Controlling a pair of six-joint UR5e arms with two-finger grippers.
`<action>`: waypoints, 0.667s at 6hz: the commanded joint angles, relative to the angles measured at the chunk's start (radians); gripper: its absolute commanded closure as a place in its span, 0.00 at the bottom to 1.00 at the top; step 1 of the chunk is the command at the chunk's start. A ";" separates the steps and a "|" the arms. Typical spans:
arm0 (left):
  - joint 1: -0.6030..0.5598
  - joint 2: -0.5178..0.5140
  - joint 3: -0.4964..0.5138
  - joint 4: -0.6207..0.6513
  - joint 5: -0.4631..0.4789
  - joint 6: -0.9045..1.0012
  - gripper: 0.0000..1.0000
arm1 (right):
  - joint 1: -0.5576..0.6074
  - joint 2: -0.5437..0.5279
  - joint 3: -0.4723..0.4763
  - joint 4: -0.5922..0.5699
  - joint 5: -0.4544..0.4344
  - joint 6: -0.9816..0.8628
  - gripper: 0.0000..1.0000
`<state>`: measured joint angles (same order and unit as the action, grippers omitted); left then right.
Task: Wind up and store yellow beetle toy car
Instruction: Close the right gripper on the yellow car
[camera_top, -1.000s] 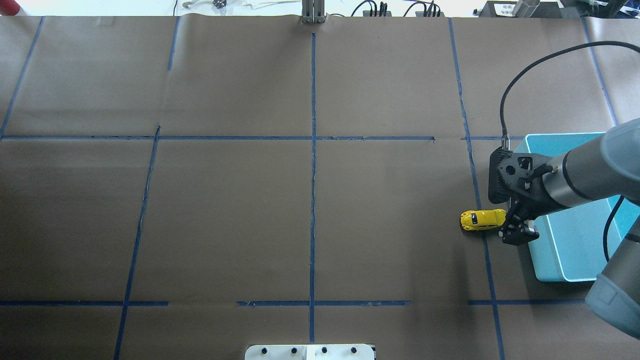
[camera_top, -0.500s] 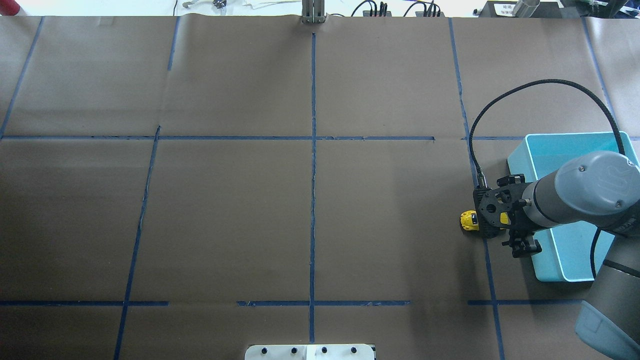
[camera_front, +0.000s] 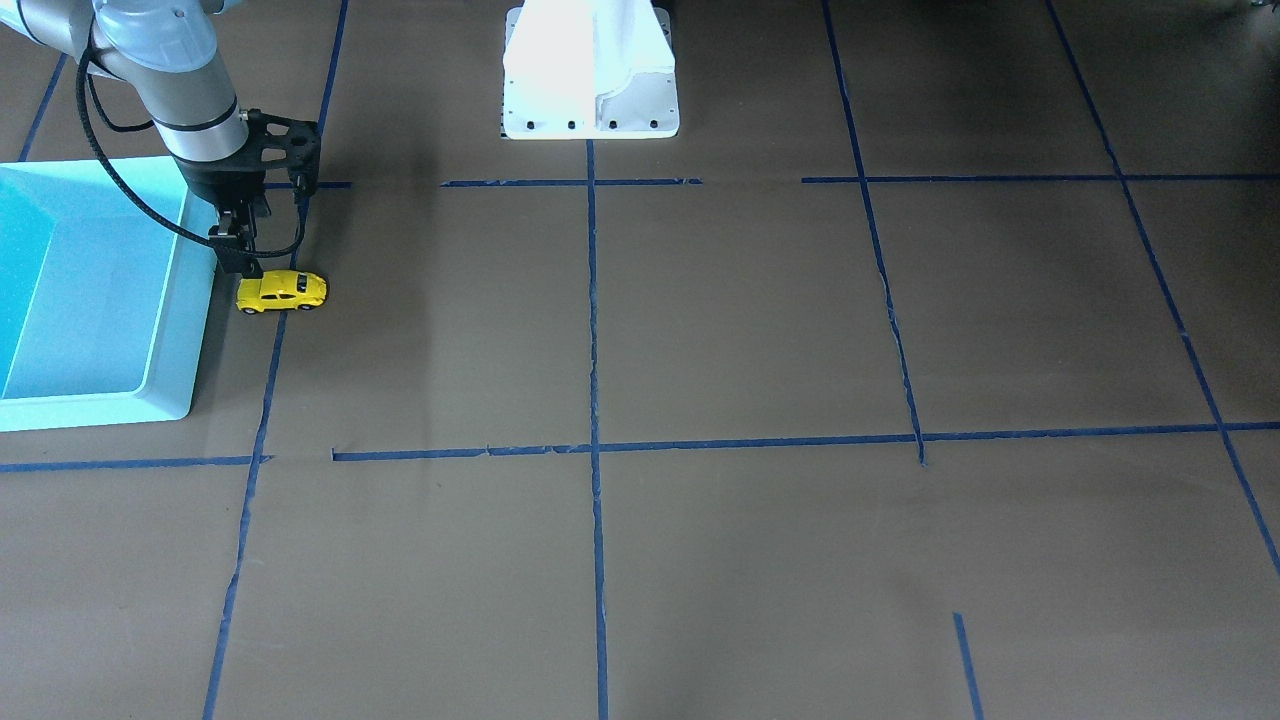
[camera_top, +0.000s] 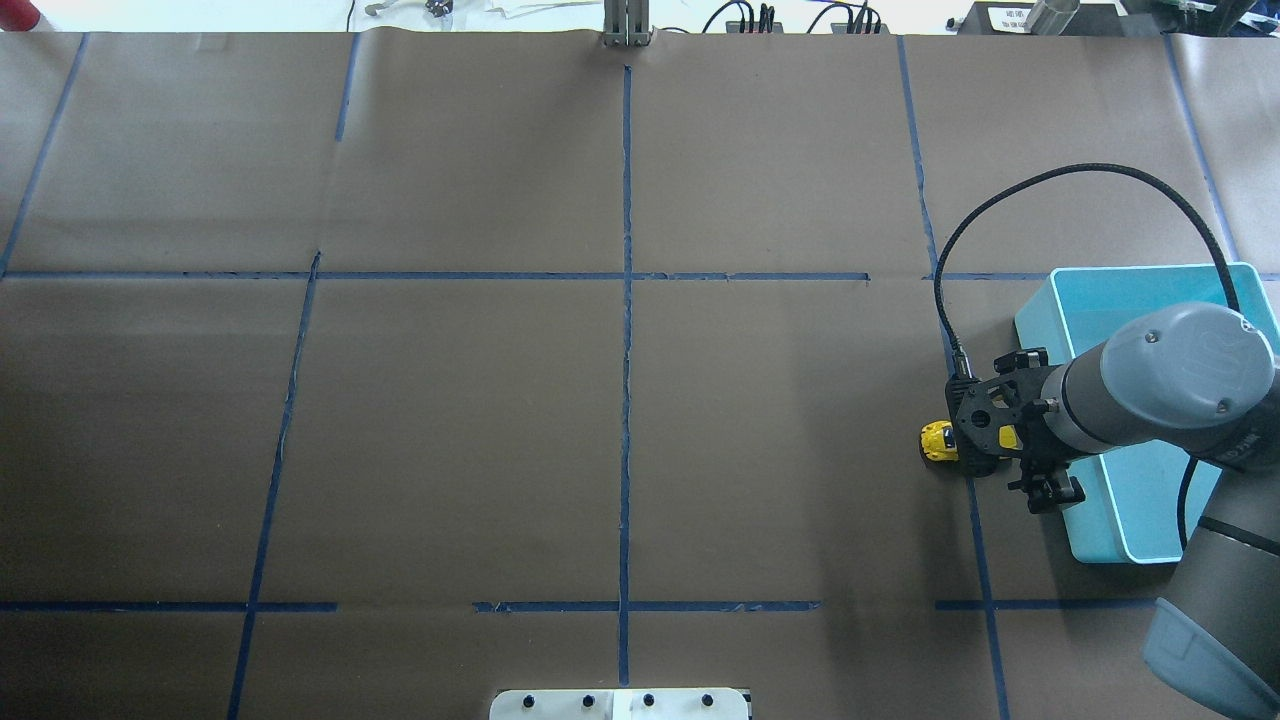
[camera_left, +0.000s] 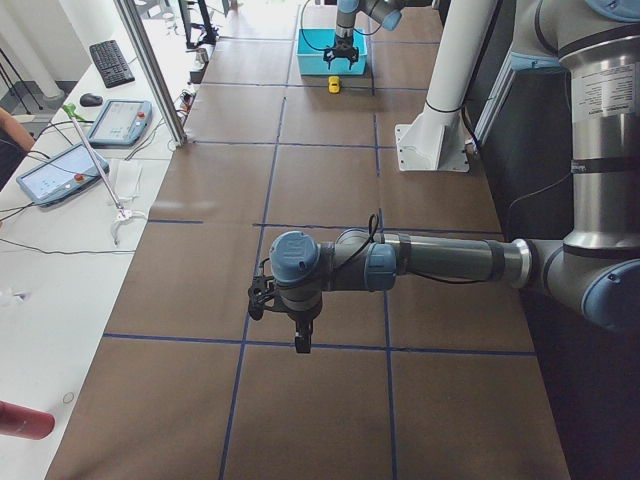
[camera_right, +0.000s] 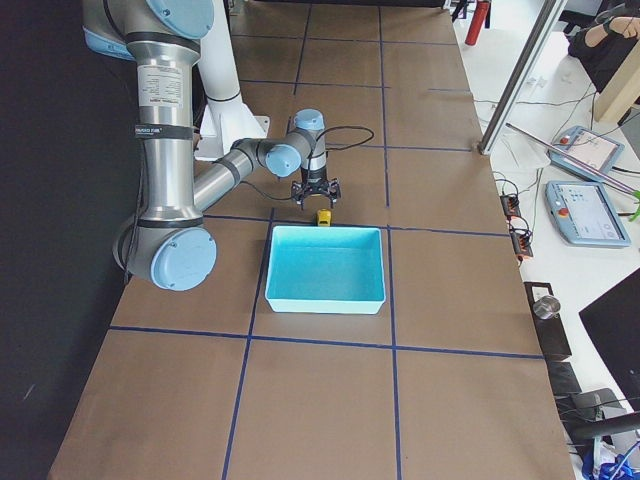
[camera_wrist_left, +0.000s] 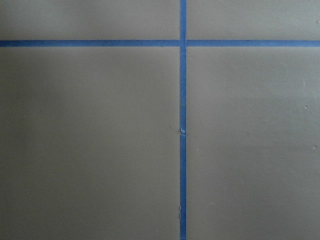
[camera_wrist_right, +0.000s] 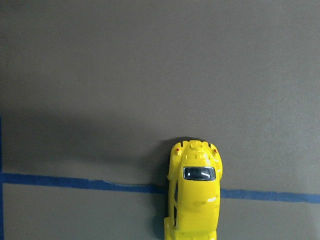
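Right claw (camera_front: 243, 268) spread apart over glossy rounded yellow beetle toy car (camera_front: 282, 291) on matte brown paper (camera_front: 700, 320).

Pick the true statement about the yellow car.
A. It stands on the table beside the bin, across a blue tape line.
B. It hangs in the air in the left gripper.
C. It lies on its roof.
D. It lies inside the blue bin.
A: the car stands on its wheels on the table just outside the bin, and the right wrist view shows a blue tape line running under it.
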<state>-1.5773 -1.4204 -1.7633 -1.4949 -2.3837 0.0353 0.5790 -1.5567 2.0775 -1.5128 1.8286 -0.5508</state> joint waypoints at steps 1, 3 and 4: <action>0.000 0.000 0.001 -0.002 0.001 0.000 0.00 | -0.002 0.050 -0.061 0.000 0.000 -0.001 0.00; 0.000 0.000 -0.001 -0.002 0.000 -0.001 0.00 | -0.005 0.056 -0.103 0.008 -0.006 -0.003 0.01; -0.001 0.000 0.001 -0.002 0.001 -0.002 0.00 | -0.008 0.056 -0.114 0.011 -0.003 -0.030 0.01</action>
<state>-1.5777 -1.4205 -1.7627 -1.4971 -2.3830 0.0341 0.5733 -1.5017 1.9771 -1.5046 1.8240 -0.5623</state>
